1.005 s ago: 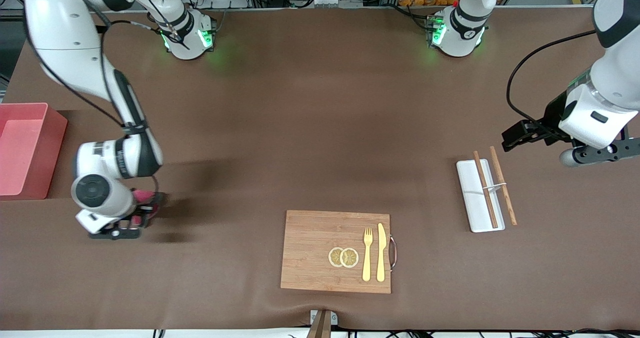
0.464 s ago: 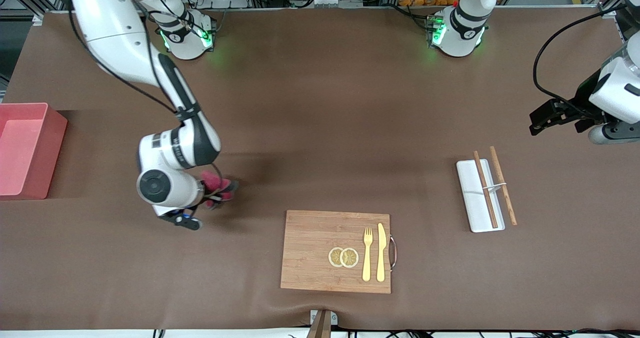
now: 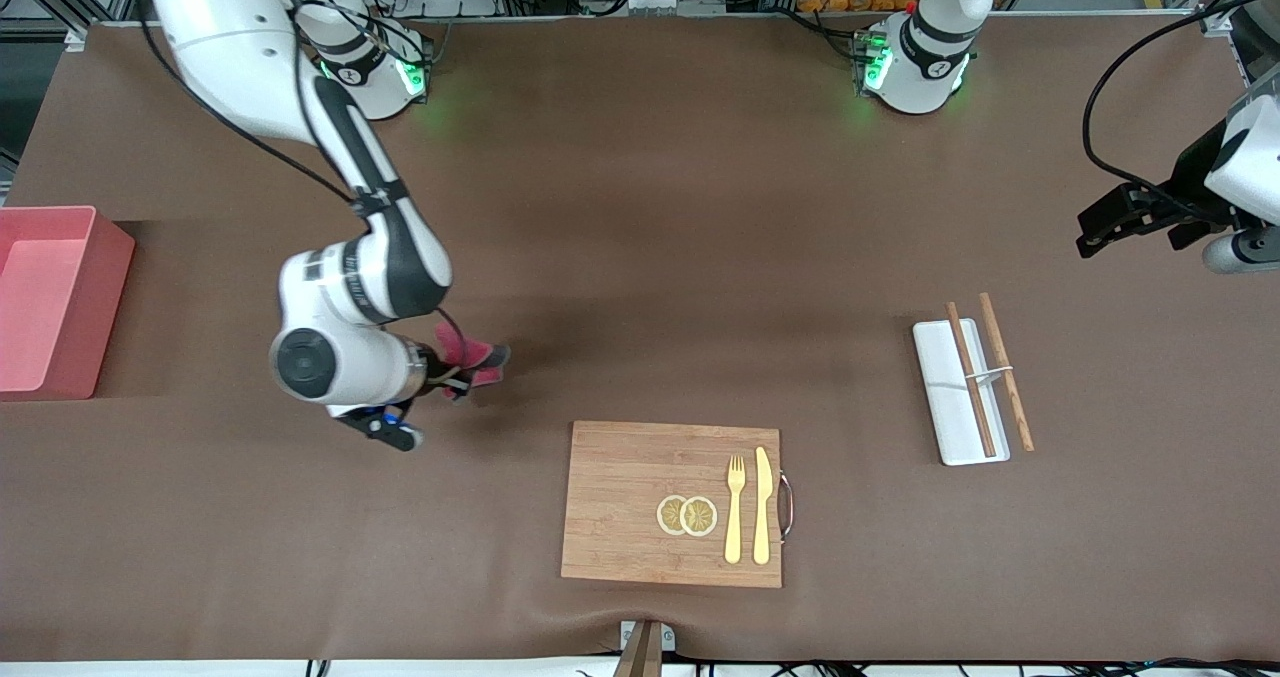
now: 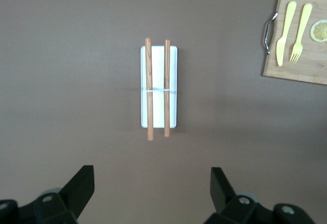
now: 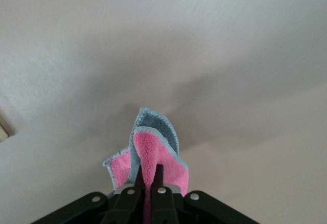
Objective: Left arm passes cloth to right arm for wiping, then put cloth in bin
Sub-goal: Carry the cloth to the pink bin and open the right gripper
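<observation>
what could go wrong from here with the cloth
1. The right tool pinches the cloth by a narrow fold, the rest hanging loose; a hard drag on the table could pull it free.
2. The wooden cutting board with its knife and fork lies close by; a wide wipe might snag or shove them.
3. The pink bin sits at the table's edge, so a loose release could miss it.

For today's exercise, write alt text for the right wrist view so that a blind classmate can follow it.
The right pincer, its black fingers shut, pinches a pink cloth with a grey edge; the cloth stands up in folds past the fingertips. A plain, bare table surface fills the rest of the view.
</observation>
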Available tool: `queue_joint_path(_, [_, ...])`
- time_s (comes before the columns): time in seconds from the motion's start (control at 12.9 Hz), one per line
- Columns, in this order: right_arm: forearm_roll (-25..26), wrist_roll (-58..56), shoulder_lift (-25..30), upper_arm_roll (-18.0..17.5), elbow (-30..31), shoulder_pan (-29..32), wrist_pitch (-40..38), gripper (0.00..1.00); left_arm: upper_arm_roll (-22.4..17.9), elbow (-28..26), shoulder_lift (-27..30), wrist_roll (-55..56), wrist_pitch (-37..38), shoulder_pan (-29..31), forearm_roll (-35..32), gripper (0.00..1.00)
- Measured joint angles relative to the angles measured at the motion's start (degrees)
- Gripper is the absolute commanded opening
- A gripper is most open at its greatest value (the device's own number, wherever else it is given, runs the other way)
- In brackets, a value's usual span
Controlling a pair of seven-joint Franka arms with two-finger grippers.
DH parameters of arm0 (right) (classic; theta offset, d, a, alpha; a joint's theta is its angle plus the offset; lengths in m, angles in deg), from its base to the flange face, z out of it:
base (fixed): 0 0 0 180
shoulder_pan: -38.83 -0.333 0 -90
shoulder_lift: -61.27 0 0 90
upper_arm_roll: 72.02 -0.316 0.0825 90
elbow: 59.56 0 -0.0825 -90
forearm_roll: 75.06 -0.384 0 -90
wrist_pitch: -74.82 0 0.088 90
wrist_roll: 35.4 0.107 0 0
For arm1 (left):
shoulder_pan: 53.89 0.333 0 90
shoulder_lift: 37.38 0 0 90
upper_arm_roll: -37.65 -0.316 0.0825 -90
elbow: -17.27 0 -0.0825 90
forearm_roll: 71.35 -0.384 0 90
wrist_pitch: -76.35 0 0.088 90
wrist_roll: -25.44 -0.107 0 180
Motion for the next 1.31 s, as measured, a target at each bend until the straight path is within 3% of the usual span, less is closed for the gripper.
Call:
queue_joint_path(0.23, [1.0,-16.1,2.5,0.5,-0.1,9.1,-1.9,0.0,0.0,-0.2,0.0,0.0,0.1,0.0,0.0,1.0])
queue_joint_path(0.7, [11.3,-50.6,3.4,0.8,-4.1,27.7,-4.2,0.0,0.0,-0.6,-0.1,0.0,0.0,-0.8,0.0,1.0])
queue_joint_path(1.0, [13.6,-69.8,4.2,0.8,-11.1,38.2,-9.7,0.0,0.0,-0.6,0.0,0.0,0.0,-0.8,0.0,1.0])
queue_joint_path(1.31, [14.1,-85.4,3.8,0.8,-12.9,48.8,-5.9,0.0,0.0,-0.7,0.1,0.0,0.1,-0.8,0.0,1.0])
